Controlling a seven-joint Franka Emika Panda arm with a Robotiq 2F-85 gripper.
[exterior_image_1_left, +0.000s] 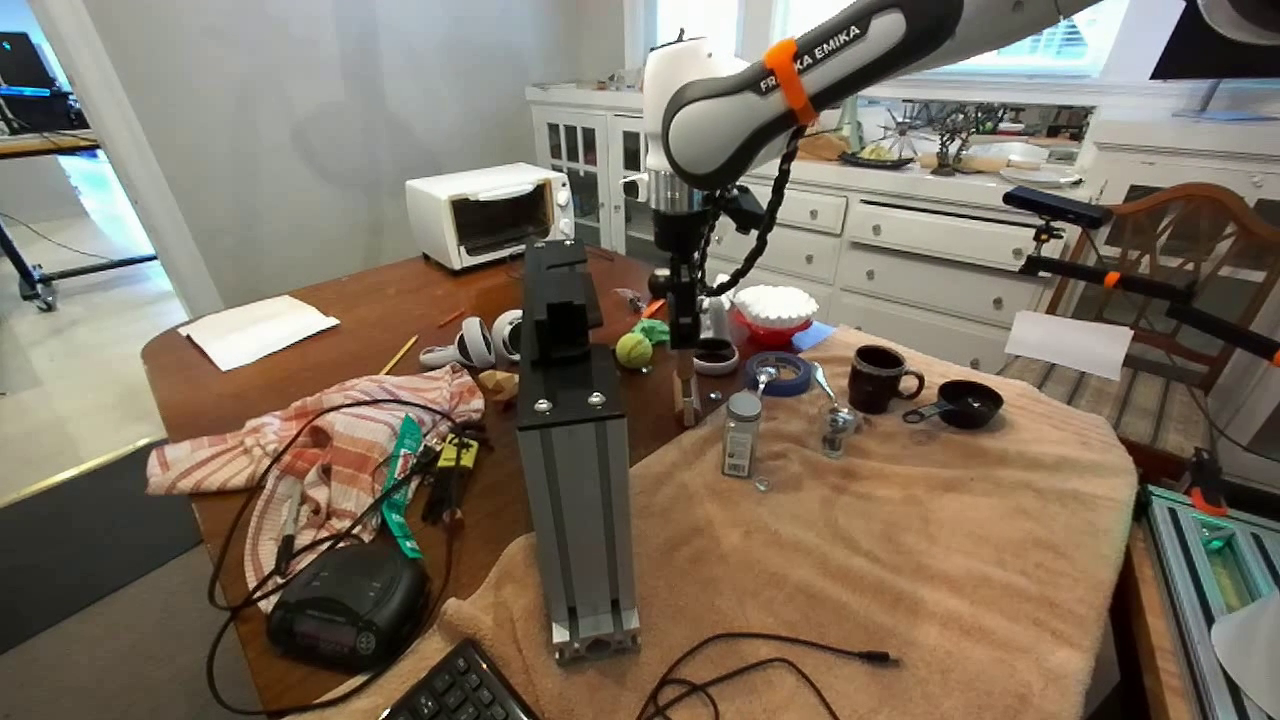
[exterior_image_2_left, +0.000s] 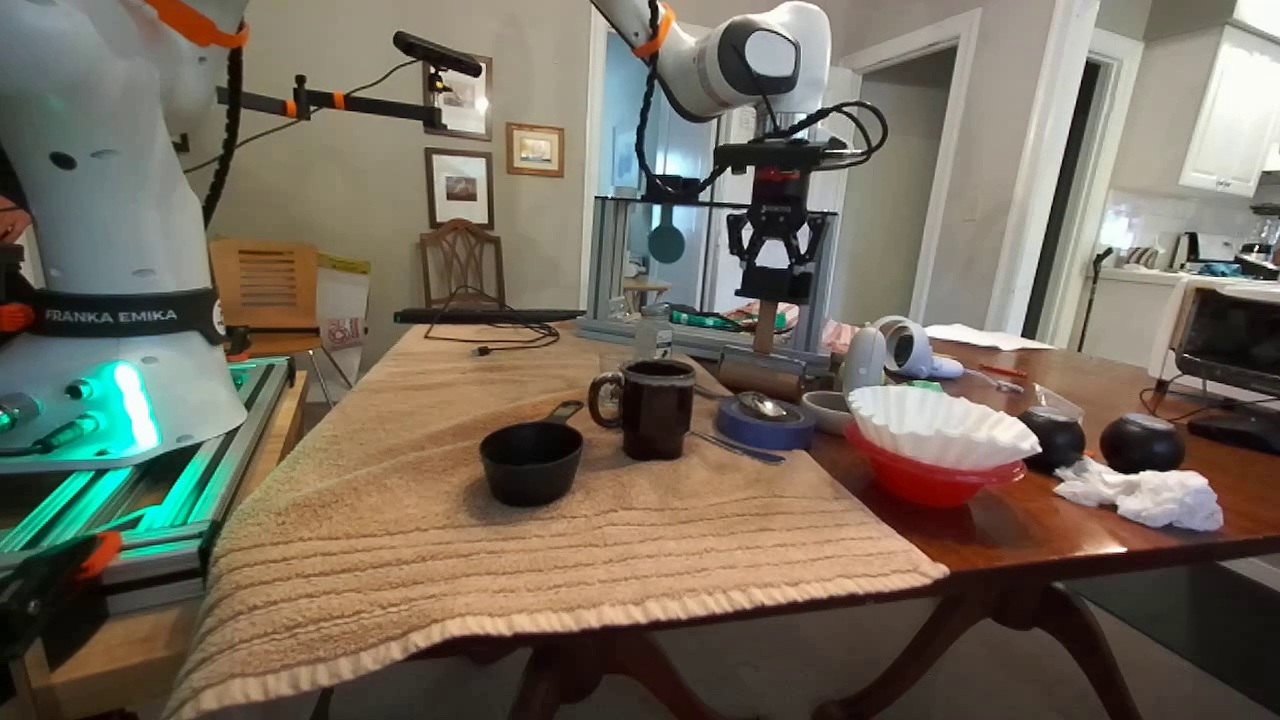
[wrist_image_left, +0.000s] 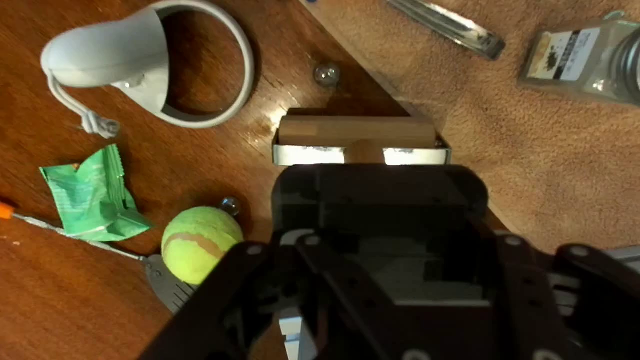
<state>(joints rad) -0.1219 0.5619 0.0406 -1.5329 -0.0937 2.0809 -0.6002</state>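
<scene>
The black hand (exterior_image_2_left: 771, 291) grips the wooden handle of a small roller tool (wrist_image_left: 356, 131), its pale wooden cylinder in a shiny metal frame. The tool points straight down, well in from the table's (wrist_image_left: 75, 295) edges, beside a tan terry towel (wrist_image_left: 565, 165); I cannot tell whether it touches. A fuzzy yellow-green tennis ball (wrist_image_left: 201, 245) lies nearby.

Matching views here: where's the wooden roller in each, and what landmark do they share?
In an exterior view: wooden roller, just right of centre.
In an exterior view: wooden roller, right of centre, beneath the gripper.
Wrist view: wooden roller, upper middle.
Shared landmark: tan towel.
</scene>
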